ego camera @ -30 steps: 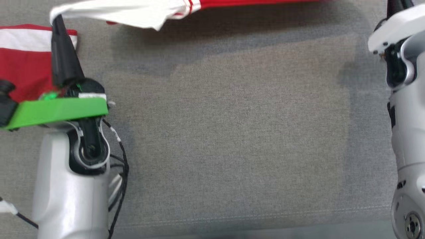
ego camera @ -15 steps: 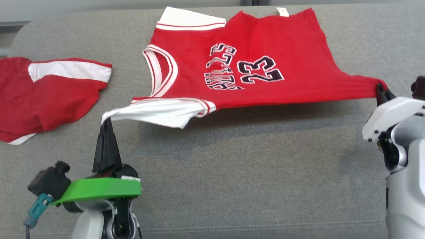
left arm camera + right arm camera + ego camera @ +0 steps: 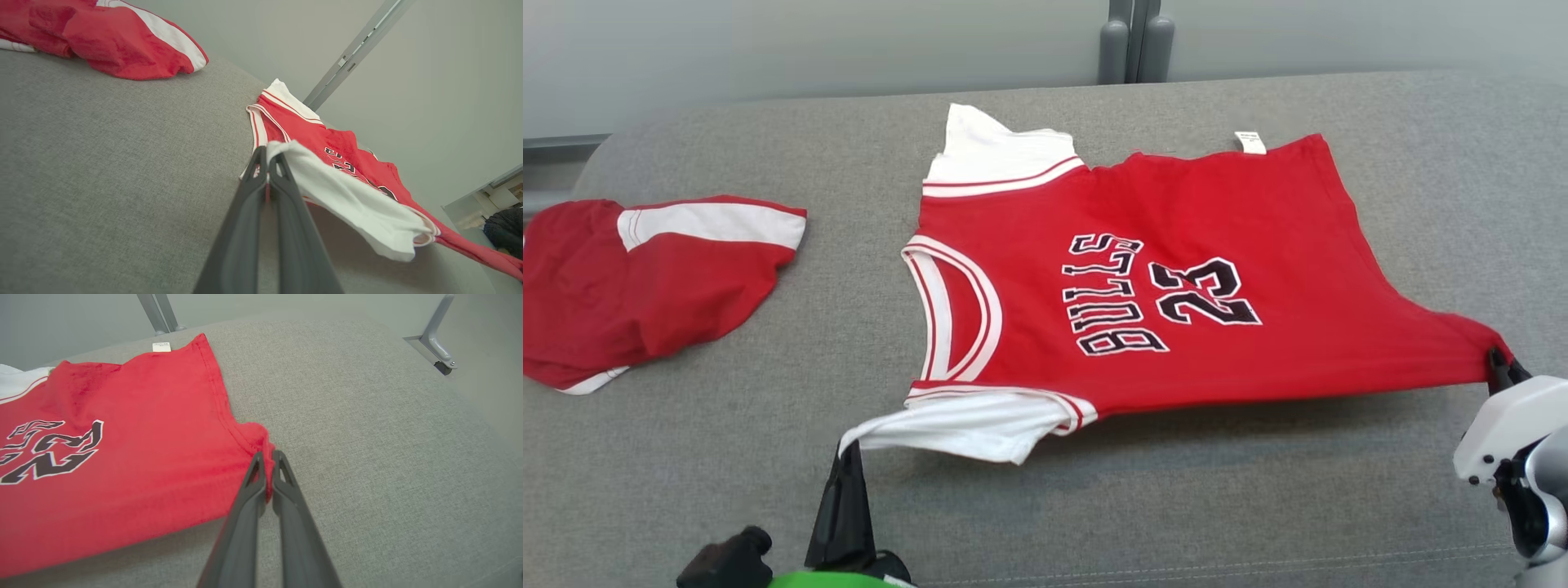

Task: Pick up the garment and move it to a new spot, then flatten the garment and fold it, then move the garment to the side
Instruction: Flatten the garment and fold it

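Note:
The garment (image 3: 1143, 278) is a red jersey with white sleeves and black "BULLS 23" lettering, spread over the grey cushion (image 3: 1176, 506). My left gripper (image 3: 849, 449) is shut on the tip of its near white sleeve (image 3: 347, 196), which hangs lifted off the fabric. My right gripper (image 3: 1499, 363) is shut on the red hem corner (image 3: 261, 447) at the right. The near edge is stretched taut between the two grippers and raised above the cushion, while the far edge rests on it.
A second red and white garment (image 3: 645, 278) lies crumpled at the cushion's far left. A grey wall with a metal post (image 3: 1131, 41) stands behind the cushion. A metal bracket (image 3: 439, 347) shows beyond the right end.
The head camera has tilted up, bringing the whole jersey into view. Both grippers have kept their hold and drawn the jersey's near edge toward me.

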Available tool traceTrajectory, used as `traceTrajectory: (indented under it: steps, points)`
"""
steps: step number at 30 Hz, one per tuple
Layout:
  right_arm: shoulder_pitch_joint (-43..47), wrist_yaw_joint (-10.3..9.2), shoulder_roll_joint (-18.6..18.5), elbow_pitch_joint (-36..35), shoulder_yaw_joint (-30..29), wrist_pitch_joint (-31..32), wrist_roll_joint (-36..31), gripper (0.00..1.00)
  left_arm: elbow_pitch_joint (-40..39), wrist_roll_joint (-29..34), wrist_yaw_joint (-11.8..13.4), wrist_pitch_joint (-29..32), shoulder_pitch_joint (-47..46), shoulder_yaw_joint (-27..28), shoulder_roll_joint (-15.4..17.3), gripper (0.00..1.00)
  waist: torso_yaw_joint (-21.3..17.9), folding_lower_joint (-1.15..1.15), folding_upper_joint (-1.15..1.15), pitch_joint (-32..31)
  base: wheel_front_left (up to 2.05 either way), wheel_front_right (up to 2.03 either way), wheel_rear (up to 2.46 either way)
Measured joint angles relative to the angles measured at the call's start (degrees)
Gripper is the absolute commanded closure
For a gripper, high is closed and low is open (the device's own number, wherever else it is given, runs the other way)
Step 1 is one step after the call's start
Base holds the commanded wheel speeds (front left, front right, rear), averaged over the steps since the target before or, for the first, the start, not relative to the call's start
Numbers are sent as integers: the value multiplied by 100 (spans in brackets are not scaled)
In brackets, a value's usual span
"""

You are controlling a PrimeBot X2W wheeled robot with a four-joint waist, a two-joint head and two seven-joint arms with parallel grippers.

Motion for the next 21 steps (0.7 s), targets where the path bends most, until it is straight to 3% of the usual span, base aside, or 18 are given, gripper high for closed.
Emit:
traceTrajectory:
  steps: [12, 21]
  points:
    - [403, 0, 2, 175, 88, -269, 423, 100, -333, 14, 44, 34, 591, -89, 4, 100, -151, 0, 0, 27, 0, 0, 0]
    - [-71, -2, -8, 563, 326, -545, 517, 100, -42, 116, 35, 516, -550, -466, 7, 100, -156, 0, 0, 124, 0, 0, 0]
